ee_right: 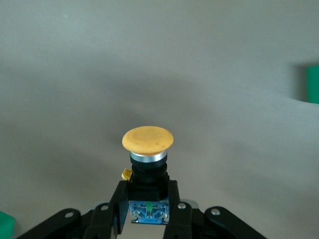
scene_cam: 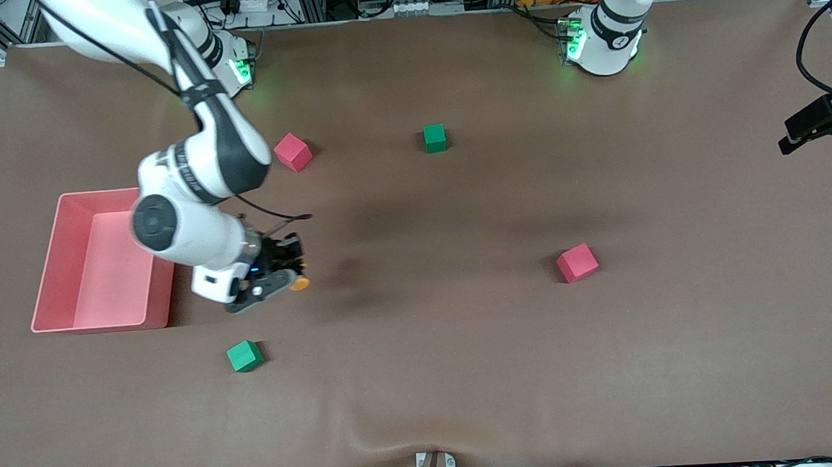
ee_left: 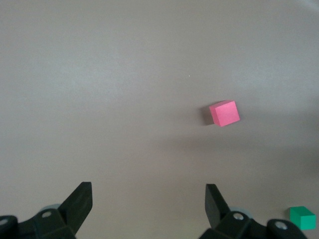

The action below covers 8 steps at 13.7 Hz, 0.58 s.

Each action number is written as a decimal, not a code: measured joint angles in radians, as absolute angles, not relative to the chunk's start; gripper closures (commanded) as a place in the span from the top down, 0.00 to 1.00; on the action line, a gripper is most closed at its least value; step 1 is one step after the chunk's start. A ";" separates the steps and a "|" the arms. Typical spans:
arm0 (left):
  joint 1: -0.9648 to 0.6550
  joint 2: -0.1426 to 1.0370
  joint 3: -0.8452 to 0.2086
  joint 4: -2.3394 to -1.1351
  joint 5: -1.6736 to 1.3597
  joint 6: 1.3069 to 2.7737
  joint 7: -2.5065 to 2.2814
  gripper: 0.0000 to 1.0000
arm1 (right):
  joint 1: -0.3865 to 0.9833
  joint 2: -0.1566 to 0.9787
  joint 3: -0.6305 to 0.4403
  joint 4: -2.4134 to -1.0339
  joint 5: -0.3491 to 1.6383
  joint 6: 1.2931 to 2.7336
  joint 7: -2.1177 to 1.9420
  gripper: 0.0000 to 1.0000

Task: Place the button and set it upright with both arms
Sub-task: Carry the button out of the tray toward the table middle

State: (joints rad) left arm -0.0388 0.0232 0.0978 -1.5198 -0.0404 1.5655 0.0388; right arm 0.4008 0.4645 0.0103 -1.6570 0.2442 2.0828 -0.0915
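My right gripper is shut on the button, beside the pink bin and well above the mat. In the right wrist view the fingers clamp the button's black body. Its orange cap points away from the gripper and its bluish end sits between the jaws. In the front view the button lies sideways, with the cap toward the left arm's end of the table. My left gripper is open and empty, high over bare mat. It is at the right edge of the front view; that arm's base shows too.
A pink bin stands at the right arm's end. Red cubes and green cubes lie scattered. The left wrist view shows a red cube and a green cube.
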 measured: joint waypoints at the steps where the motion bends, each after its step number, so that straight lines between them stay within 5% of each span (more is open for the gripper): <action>1: -0.039 0.023 0.098 -1.519 -0.040 1.566 0.039 1.00 | 0.437 0.498 0.010 -1.619 0.244 2.083 -0.052 0.00; 8: -0.042 0.023 0.093 -1.517 -0.040 1.566 0.040 1.00 | 0.622 0.759 0.005 -1.381 0.215 2.092 0.261 0.00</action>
